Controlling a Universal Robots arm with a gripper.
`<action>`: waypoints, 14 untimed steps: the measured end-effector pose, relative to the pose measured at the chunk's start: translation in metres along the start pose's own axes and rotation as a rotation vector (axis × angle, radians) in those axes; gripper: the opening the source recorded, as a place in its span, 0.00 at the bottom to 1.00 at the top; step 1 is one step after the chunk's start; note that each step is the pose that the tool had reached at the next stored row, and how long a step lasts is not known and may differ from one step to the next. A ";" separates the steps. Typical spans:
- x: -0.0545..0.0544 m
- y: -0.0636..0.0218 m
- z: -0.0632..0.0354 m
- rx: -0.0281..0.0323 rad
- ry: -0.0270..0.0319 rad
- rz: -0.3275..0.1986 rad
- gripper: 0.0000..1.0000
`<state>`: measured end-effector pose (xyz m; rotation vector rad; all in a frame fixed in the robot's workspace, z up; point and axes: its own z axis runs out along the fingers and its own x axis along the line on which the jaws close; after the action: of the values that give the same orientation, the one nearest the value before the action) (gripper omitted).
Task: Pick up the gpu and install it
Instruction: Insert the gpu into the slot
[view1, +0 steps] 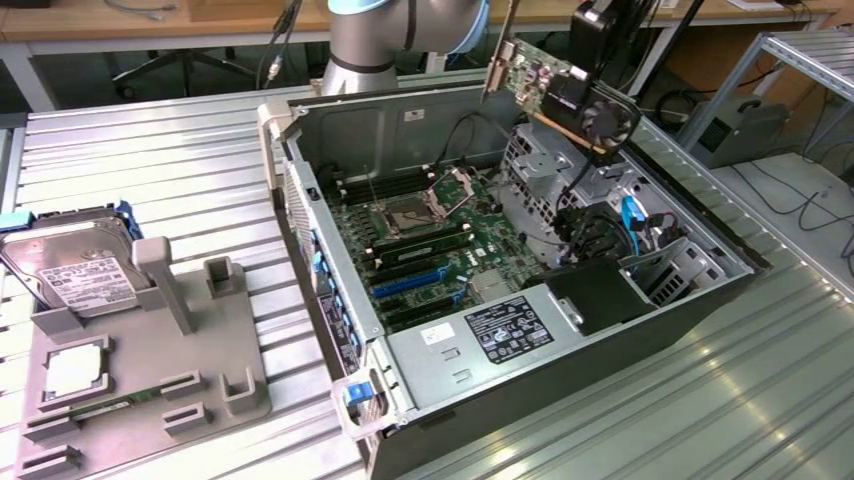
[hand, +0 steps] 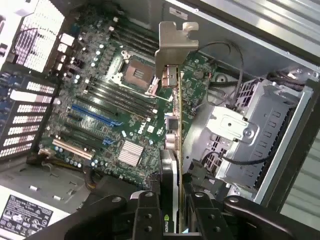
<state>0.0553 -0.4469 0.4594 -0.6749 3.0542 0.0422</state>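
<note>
The gpu (view1: 534, 65) hangs in the air above the open computer case (view1: 694, 300), over its far right corner in the exterior view. It shows a green board, a round fan and a silver bracket at one end. My gripper (view1: 582, 95) is shut on it. In the wrist view the gpu (hand: 172, 130) appears edge-on, held between my gripper (hand: 172, 212) fingers, with its silver bracket (hand: 172, 47) pointing away from me. Below it lies the green motherboard (hand: 115, 115) with a blue slot (hand: 95, 116) and the empty CPU socket (hand: 135, 75).
A grey metal drive cage (hand: 250, 135) with cables sits inside the case beside the card. The power supply (view1: 514, 330) fills the case's near end. On the exterior view's left, a grey fixture (view1: 200, 340) holds a hard drive (view1: 80, 265) and a CPU chip (view1: 74, 370).
</note>
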 end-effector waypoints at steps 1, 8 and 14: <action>0.000 0.0000 0.0000 0.0014 0.0015 -0.029 0.27; 0.000 0.0001 0.0006 0.0006 0.0053 -0.162 0.27; 0.000 0.0001 0.0008 -0.0009 0.0112 -0.371 0.27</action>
<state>0.0553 -0.4467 0.4586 -1.2296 2.8831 0.0353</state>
